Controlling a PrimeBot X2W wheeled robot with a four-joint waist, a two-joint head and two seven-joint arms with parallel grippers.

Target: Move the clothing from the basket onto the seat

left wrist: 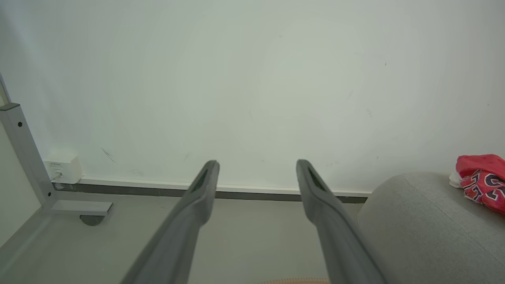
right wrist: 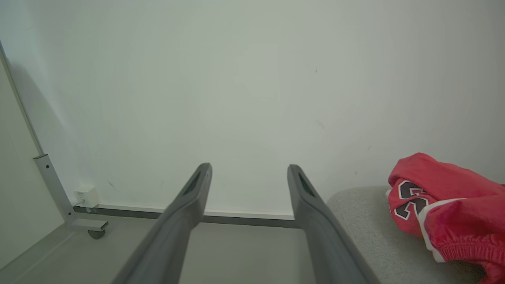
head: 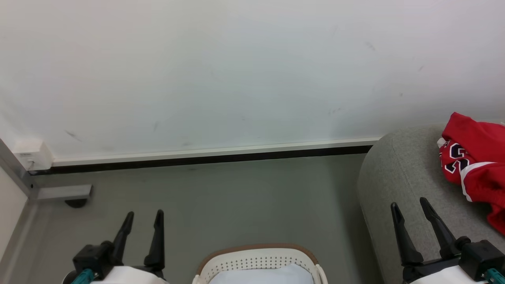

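The red clothing (head: 475, 161) with white trim and black-and-white numerals lies bunched on the grey seat (head: 398, 173) at the right; it also appears as clothing (left wrist: 482, 182) and clothing (right wrist: 446, 205) in the wrist views, on the seat (left wrist: 418, 221) and seat (right wrist: 363, 228). The white basket (head: 256, 262) with its brown rim sits at the bottom centre on the floor, and pale fabric lies inside it. My left gripper (head: 143, 218) is open and empty left of the basket. My right gripper (head: 410, 207) is open and empty over the seat's near edge, left of the clothing.
A white wall with a pale skirting strip (head: 213, 152) runs across the back above the grey floor. A grey metal frame with a foot and caster (head: 65, 193) stands at the far left, beside a small white wall box (head: 31, 154).
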